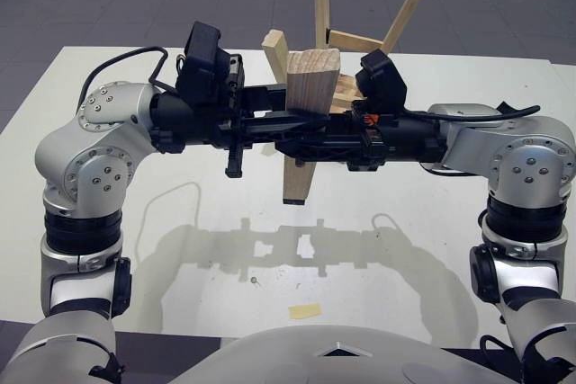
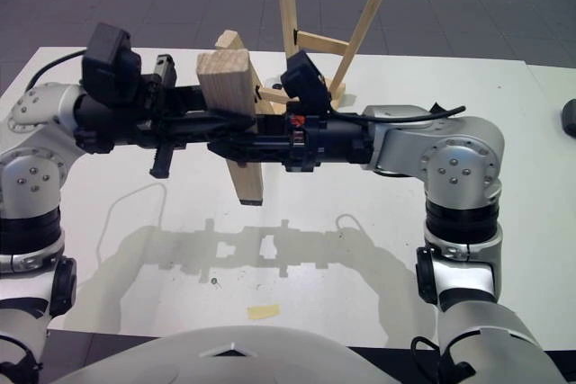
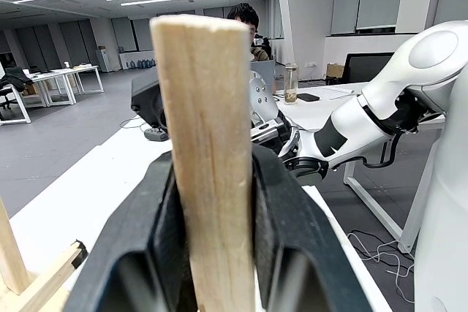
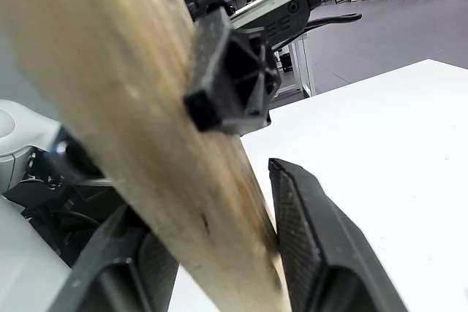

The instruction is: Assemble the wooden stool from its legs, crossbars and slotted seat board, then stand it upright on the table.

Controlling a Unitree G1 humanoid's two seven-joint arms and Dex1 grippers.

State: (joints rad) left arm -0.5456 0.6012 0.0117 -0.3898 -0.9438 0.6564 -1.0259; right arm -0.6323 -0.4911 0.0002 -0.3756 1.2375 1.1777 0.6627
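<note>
Stool leg (image 1: 313, 78): hung in mid-air, clamped from both sides. Gripped by the left pincer (image 3: 212, 253), whose fingers (image 3: 157, 239) lay closed flat against its faces. Gripped too by the right pincer (image 4: 219, 253), closed on the same board just beside the left one and reaching in from the opposite side. Leaned a little off vertical, lower end below both pincers and apart from the bench (image 1: 432, 249). Beyond the pincers stood a half-built frame (image 1: 355, 40), two uprights pointing up with a crossbar between them, its base hidden behind the arms.

Looked like a handover or regrip ahead of fitting the leg to that frame. Called for one pincer to hold firm until the other had let go fully, lest the board twist or drop. Called also for a hold near one end, leaving the mating end free. Needed careful lining up with the slot before any push, and only a gentle, straight press once seated.
</note>
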